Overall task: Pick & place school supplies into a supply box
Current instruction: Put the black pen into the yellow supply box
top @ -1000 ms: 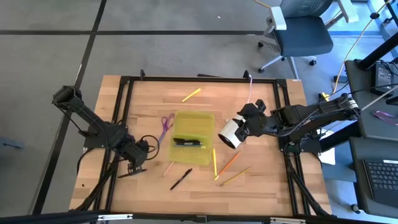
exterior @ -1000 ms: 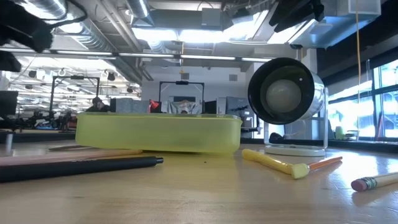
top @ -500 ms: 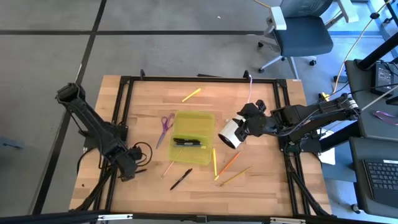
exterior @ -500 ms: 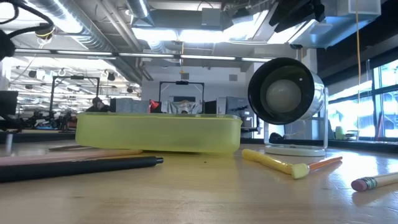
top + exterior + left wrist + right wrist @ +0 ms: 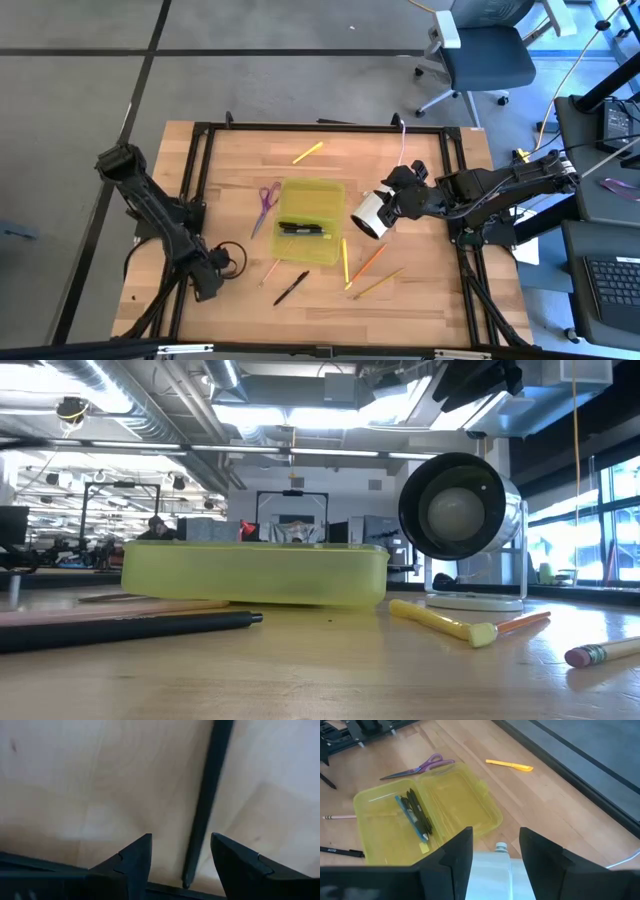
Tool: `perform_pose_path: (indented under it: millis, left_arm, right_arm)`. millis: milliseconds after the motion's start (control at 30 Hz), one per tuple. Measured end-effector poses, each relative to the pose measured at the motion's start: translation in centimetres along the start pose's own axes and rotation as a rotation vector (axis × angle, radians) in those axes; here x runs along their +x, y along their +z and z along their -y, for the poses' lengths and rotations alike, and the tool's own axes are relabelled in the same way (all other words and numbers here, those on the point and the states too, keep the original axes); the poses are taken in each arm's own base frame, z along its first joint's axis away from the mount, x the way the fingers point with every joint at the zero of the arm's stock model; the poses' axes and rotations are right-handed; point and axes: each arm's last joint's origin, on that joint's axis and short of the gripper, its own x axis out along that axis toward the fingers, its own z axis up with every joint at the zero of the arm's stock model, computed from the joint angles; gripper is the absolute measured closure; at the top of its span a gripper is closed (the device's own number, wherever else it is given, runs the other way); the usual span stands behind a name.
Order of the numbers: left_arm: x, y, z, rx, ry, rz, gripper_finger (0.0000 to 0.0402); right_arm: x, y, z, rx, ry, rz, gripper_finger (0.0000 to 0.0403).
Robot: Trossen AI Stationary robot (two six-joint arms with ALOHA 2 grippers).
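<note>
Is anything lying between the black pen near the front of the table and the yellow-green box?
Nothing visible does. In the high view only bare wood separates the black pen from the supply box; the pink-tipped pencil lies just beside that path, on the left gripper's side.

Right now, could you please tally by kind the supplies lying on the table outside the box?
Scissors: 1
Yellow marker: 1
Pens and pencils: 6 (two black pens, pale pencil, yellow one, orange pencil, tan pencil)
Total: 8
</note>
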Motion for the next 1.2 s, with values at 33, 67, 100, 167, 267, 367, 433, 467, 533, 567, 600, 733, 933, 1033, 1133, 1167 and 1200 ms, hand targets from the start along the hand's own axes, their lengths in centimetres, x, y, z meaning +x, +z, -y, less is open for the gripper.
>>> perform_pose_path:
  millis: [33,67,100,167,267,367,433,467,533,567,600,733,933,1033,1133,1167,1200]
  left_arm:
    - [0.3,0.0,0.0,-0.003,0.013,-0.018,0.0209]
    - [0.6,0.0,0.1,-0.005,0.026,-0.034,0.021]
    - [0.7,0.1,0.2,-0.008,0.035,-0.044,0.0211]
    - [1.2,0.2,0.1,-0.015,0.064,-0.057,0.0214]
    - [1.5,0.2,0.2,-0.02,0.082,-0.068,0.0223]
    - [1.5,0.2,0.2,-0.021,0.085,-0.067,0.0237]
    - [1.5,0.2,0.2,-0.02,0.086,-0.063,0.025]
    - [1.5,0.2,0.2,-0.02,0.087,-0.063,0.0257]
    - [1.5,0.3,0.1,-0.021,0.086,-0.063,0.0271]
    - [1.5,0.3,0.1,-0.023,0.086,-0.064,0.0279]
    - [1.5,0.3,0.1,-0.026,0.085,-0.064,0.0287]
    - [1.3,0.6,0.3,-0.035,0.08,-0.064,0.0317]
    - [0.7,1.0,1.1,0.058,0.052,-0.054,0.0359]
    - [0.1,1.6,1.9,0.107,0.015,0.003,0.0377]
    - [-0.3,2.0,2.2,0.128,0.014,0.026,0.0384]
    - [-0.5,2.1,2.2,0.123,0.017,0.039,0.0384]
    - [-0.6,2.4,2.3,0.115,0.015,0.057,0.0383]
  right_arm:
    - [0.0,0.0,0.0,0.0,0.0,0.0,0.0237]
    - [0.0,0.0,0.0,0.0,0.0,0.0,0.0237]
    - [0.0,0.0,0.0,0.0,0.0,0.0,0.0237]
    - [0.0,0.0,0.0,0.0,0.0,0.0,0.0237]
    - [0.0,0.0,0.0,0.0,0.0,0.0,0.0237]
    - [0.0,0.0,0.0,0.0,0.0,0.0,0.0237]
    - [0.0,0.0,0.0,-0.001,-0.001,0.0,0.0237]
    - [0.0,0.0,0.0,-0.001,-0.001,0.001,0.0237]
    - [0.0,0.0,0.0,-0.001,-0.001,0.0,0.0237]
    - [0.0,0.0,0.0,-0.002,-0.001,0.001,0.0237]
    - [0.0,0.0,0.0,-0.002,-0.002,0.001,0.0237]
    - [0.0,0.1,0.1,-0.004,-0.028,0.022,0.0237]
    - [0.0,0.1,0.1,-0.032,-0.042,0.032,0.0237]
    - [0.0,0.1,0.1,-0.031,-0.042,0.032,0.0237]
    - [0.0,0.1,0.1,-0.032,-0.043,0.032,0.0237]
    - [0.0,0.1,0.1,-0.033,-0.043,0.032,0.0237]
    - [0.0,0.1,0.1,-0.036,-0.043,0.032,0.0237]
